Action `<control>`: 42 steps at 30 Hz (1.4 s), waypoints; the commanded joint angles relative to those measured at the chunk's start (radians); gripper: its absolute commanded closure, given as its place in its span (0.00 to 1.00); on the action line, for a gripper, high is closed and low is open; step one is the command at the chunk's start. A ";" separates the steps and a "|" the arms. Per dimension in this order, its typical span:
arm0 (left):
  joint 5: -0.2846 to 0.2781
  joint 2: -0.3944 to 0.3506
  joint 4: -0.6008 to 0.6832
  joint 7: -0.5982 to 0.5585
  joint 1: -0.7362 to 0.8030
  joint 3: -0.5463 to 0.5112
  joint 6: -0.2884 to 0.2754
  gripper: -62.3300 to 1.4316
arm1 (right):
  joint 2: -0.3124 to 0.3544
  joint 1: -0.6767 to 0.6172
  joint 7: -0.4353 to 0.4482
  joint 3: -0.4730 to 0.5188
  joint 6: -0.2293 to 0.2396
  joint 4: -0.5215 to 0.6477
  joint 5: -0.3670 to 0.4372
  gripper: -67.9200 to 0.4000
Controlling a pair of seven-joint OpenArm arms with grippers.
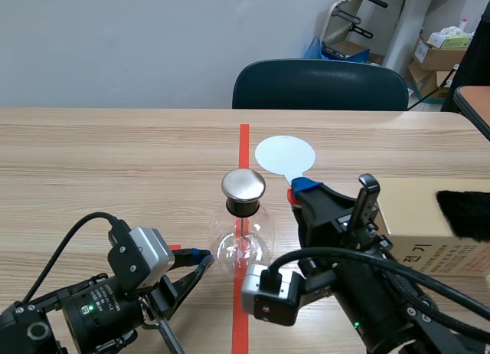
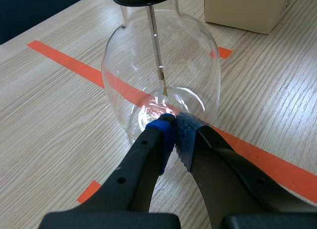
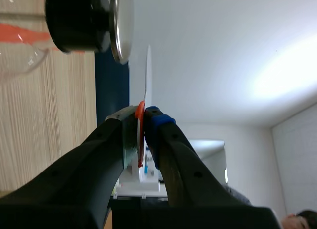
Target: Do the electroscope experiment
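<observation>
The electroscope, a clear glass flask (image 1: 241,245) with a black stopper and a round metal cap (image 1: 243,185), stands on the red tape line. My left gripper (image 1: 204,260) is shut on nothing, its blue fingertips (image 2: 166,132) touching the flask's lower wall (image 2: 161,75). Inside the flask hang a thin rod (image 2: 155,43) and foil leaves (image 2: 164,88). My right gripper (image 1: 297,190) is shut on the red handle (image 3: 140,135) of a white disc paddle (image 1: 285,154). In the right wrist view the disc (image 3: 147,75) is edge-on, close beside the metal cap (image 3: 122,23) and apart from it.
A cardboard box (image 1: 417,212) lies at the right with a black furry cloth (image 1: 464,214) on it. A dark chair (image 1: 320,86) stands behind the table's far edge. Bare wood lies to the left of the flask.
</observation>
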 commanded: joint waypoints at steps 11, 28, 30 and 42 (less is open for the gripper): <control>-0.043 0.019 0.016 0.058 -0.006 -0.003 -0.002 0.94 | 0.005 -0.018 0.157 0.026 -0.054 0.023 -0.001 0.98; -0.066 0.019 0.016 0.068 -0.006 -0.003 -0.002 0.94 | 0.005 -0.030 0.270 0.026 -0.056 0.029 0.010 0.98; -0.066 0.019 0.016 0.068 -0.006 -0.003 -0.002 0.94 | 0.005 -0.030 0.270 0.026 -0.056 0.029 0.009 0.98; -0.066 0.019 0.016 0.068 -0.006 -0.003 -0.002 0.94 | 0.005 -0.030 0.262 0.026 -0.053 0.029 0.002 0.98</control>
